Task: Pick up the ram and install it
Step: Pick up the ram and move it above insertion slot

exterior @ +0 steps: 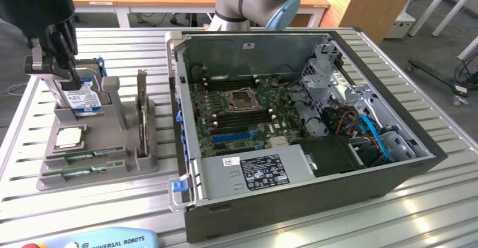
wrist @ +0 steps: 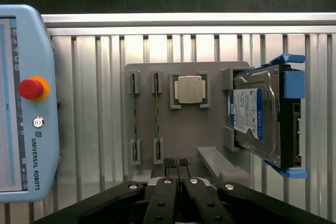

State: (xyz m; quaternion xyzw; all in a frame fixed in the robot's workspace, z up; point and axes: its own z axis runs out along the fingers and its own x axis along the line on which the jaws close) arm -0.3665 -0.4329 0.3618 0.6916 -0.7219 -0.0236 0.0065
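Two green ram sticks (exterior: 82, 157) (exterior: 77, 171) lie on edge in slots at the near end of a grey holder (exterior: 120, 153). In the wrist view the same ram sticks (wrist: 134, 116) (wrist: 156, 116) appear as thin strips. My gripper (exterior: 73, 84) hangs over the holder's far end, beside the hard drive (exterior: 80, 99). Its fingers are shut together with nothing between them, as the gripper (wrist: 176, 163) shows in the wrist view. The open computer case (exterior: 373, 186) lies to the exterior view's right, its motherboard (exterior: 239, 111) exposed.
The holder also carries a processor chip (wrist: 189, 88), the blue-labelled hard drive (wrist: 257, 116) and a dark expansion card (exterior: 142, 113) standing on edge. A teach pendant (wrist: 23, 103) lies near the holder's ram end. The table top (exterior: 418, 214) is slatted metal.
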